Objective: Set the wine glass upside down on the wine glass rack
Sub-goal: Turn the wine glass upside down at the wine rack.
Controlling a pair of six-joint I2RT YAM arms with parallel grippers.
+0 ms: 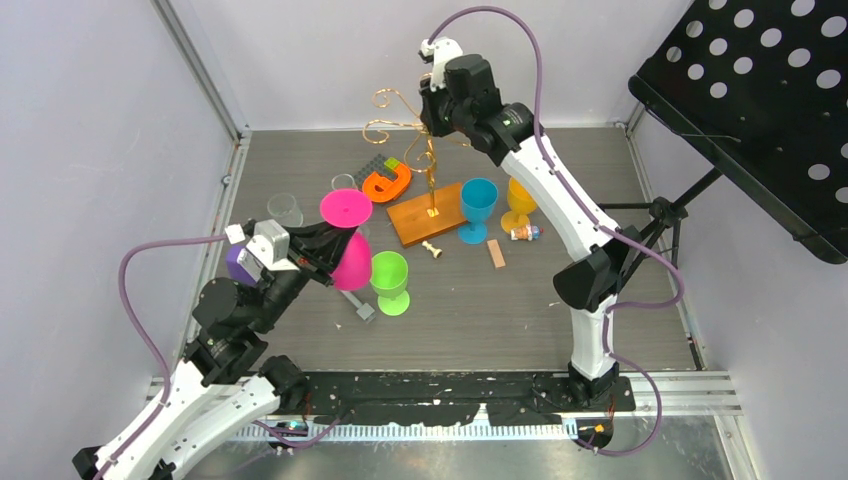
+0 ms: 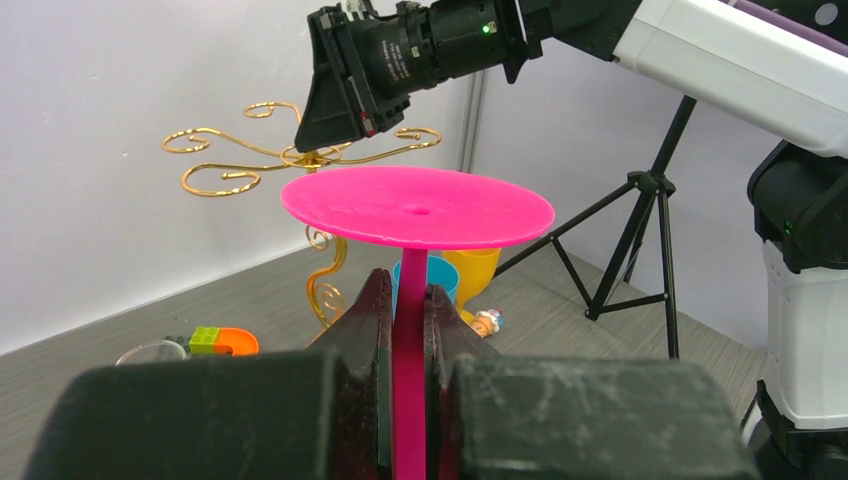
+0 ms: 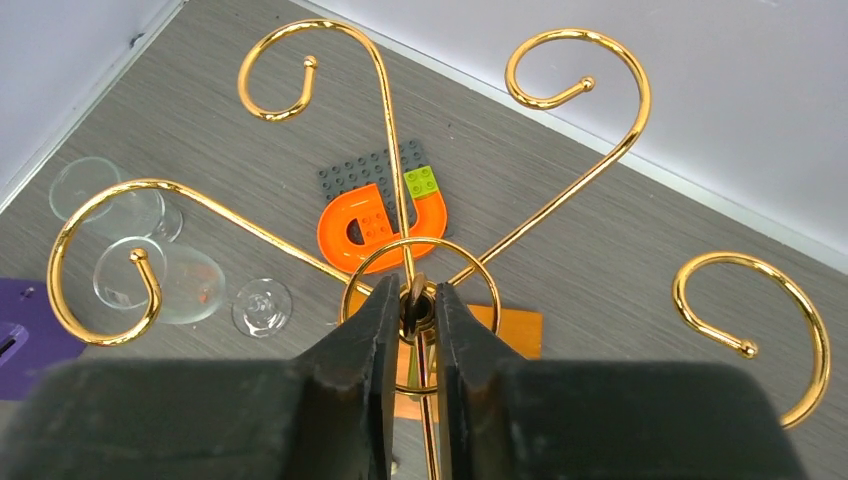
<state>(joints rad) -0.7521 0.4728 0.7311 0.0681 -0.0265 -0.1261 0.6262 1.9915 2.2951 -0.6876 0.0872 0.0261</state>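
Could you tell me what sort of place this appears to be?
Probably a robotics lab test cell, not a home: plain walls box in the table, and a perforated black board stands on a tripod alongside.

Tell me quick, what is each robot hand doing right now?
Left gripper: shut on the pink wine glass stem, foot up.
Right gripper: shut on the top of the wine glass rack post.

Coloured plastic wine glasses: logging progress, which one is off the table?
The pink plastic wine glass, clamped by its stem in the left gripper, foot uppermost; the green glass, blue glass and yellow glass stand upright on the table.
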